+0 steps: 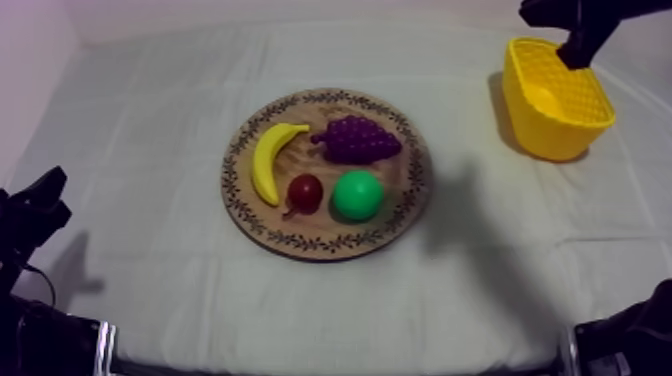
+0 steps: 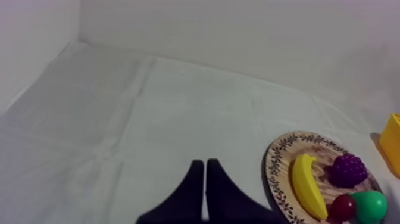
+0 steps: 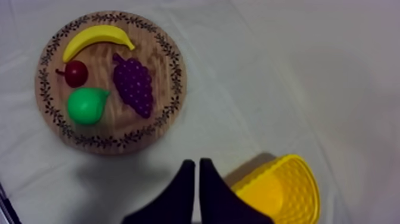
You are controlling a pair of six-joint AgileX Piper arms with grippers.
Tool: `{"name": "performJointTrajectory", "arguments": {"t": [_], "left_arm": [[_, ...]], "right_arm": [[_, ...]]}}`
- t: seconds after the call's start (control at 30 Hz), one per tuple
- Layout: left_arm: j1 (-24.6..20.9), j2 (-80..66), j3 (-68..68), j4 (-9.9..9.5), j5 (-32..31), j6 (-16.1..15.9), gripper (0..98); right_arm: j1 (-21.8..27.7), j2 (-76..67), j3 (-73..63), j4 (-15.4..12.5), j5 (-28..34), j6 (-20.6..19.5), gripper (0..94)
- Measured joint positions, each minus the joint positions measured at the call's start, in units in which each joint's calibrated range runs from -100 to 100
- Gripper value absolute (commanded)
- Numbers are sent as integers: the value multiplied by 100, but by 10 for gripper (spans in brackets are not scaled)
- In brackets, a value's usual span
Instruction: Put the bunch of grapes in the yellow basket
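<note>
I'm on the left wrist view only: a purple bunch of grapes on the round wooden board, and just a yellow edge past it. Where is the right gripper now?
Observer: The right gripper hangs over the yellow plastic basket, well away from the round wooden board.
Operator: Holding anything?
Observer: No. In the right wrist view its black fingers lie together as a narrow wedge, shut on nothing.
Operator: How does the basket stand?
Observer: Upright on the right arm's side of the table, opening up, apart from the board.
</note>
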Motion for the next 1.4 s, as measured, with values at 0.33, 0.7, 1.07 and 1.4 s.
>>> {"name": "performJointTrajectory", "arguments": {"t": [0.33, 0.7, 1.07, 1.4], "left_arm": [[0, 0, 0, 0, 0, 0, 1], [0, 0, 0, 0, 0, 0, 1], [0, 0, 0, 0, 0, 0, 1], [0, 0, 0, 0, 0, 0, 1]], "right_arm": [[-142, 896, -1064, -32, 506, 114, 6], [-239, 2178, -2471, -61, 1075, 233, 13], [-421, 3507, -3738, 0, 1588, 489, 21], [-608, 4643, -4634, 130, 2025, 573, 28]]}}
